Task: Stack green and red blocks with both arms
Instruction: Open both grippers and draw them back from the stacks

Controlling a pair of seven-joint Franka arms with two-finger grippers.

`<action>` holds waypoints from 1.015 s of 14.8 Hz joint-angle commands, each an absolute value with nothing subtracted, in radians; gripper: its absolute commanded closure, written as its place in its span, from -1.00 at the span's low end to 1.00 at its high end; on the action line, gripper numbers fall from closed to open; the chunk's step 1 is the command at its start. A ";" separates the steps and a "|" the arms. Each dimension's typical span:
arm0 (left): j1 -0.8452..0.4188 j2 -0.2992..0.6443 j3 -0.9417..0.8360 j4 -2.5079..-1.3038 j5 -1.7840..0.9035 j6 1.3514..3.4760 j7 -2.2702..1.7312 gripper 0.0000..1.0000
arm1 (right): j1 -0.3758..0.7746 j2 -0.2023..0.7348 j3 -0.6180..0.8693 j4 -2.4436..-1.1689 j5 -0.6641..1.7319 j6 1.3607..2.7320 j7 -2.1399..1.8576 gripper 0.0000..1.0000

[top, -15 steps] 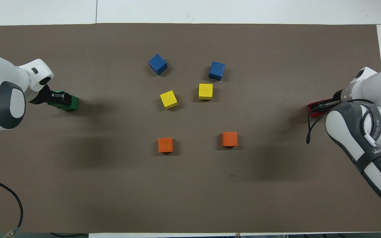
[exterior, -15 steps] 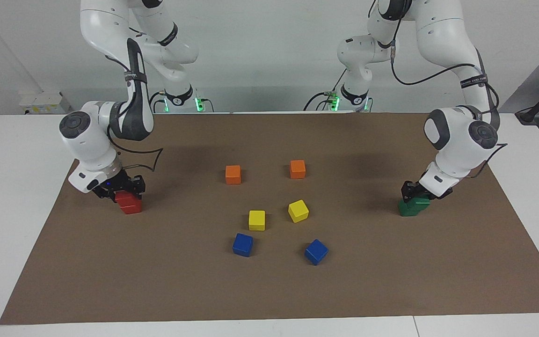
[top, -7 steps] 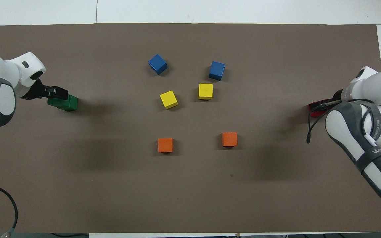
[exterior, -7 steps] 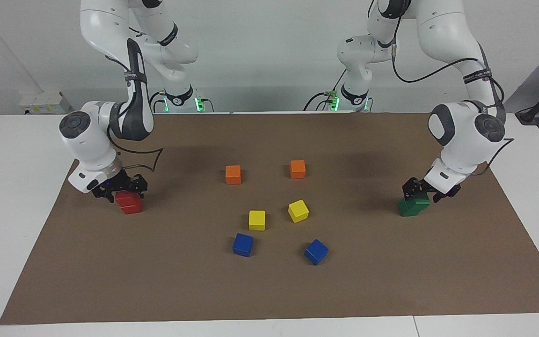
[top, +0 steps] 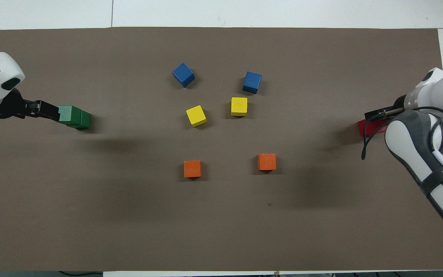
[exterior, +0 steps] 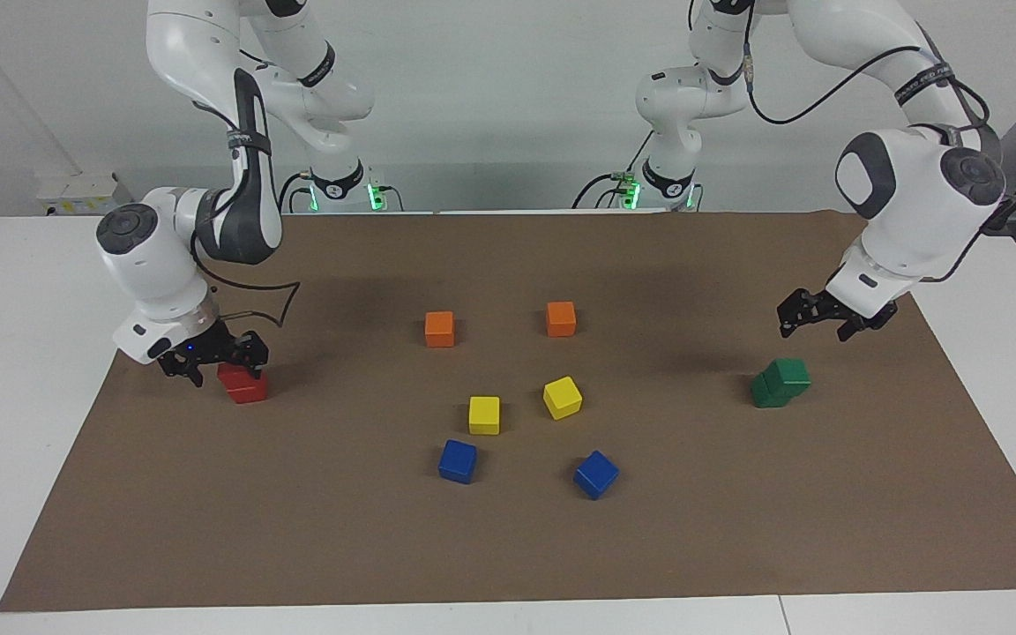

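Two dark green blocks (exterior: 780, 383) (top: 73, 116) stand stacked at the left arm's end of the mat, the upper one set slightly off the lower. My left gripper (exterior: 812, 315) (top: 42, 110) hangs open in the air above that stack, clear of it and holding nothing. Two red blocks (exterior: 242, 384) (top: 364, 127) are stacked at the right arm's end. My right gripper (exterior: 212, 357) (top: 377, 114) is open just over the top red block, its fingers spread to either side. In the overhead view the right arm hides part of the red stack.
On the brown mat (exterior: 508, 547), two orange cubes (exterior: 439, 328) (exterior: 561, 318) sit in the middle, nearest the robots. Two yellow cubes (exterior: 484, 414) (exterior: 562, 397) lie farther out, and two blue cubes (exterior: 458, 460) (exterior: 596, 474) farther still.
Both grippers opened and let go of their top blocks. The left gripper rose well clear of the green stack. The right gripper lifted only slightly off the red stack.
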State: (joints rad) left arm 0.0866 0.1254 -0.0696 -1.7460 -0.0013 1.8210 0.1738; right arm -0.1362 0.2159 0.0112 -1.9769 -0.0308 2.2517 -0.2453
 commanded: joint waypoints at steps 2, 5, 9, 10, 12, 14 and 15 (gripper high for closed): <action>0.095 0.025 -0.067 -1.764 0.011 1.718 0.062 -1.00 | -0.133 0.232 0.021 -1.855 -0.025 2.157 -0.212 -1.00; 0.080 0.021 -0.074 -1.769 0.012 1.724 -0.017 -1.00 | -0.129 0.227 0.028 -1.792 -0.026 2.119 -0.212 -1.00; 0.080 0.014 -0.075 -1.769 0.011 1.710 -0.021 -1.00 | -0.103 0.206 0.032 -1.686 -0.025 2.031 -0.186 -1.00; 0.078 0.014 -0.077 -1.763 0.012 1.706 -0.020 -1.00 | -0.101 0.195 0.034 -1.659 -0.025 1.981 -0.166 -1.00; 0.058 0.014 -0.069 -1.735 0.009 1.678 -0.018 -1.00 | -0.101 0.137 0.043 -1.655 -0.023 1.896 -0.135 -1.00; 0.026 0.020 -0.069 -1.700 0.011 1.632 -0.021 -1.00 | -0.101 0.075 0.043 -1.683 -0.023 1.817 -0.127 -1.00; 0.026 0.021 -0.071 -1.700 0.008 1.634 -0.021 -1.00 | -0.101 0.057 0.043 -1.698 -0.023 1.801 -0.127 -1.00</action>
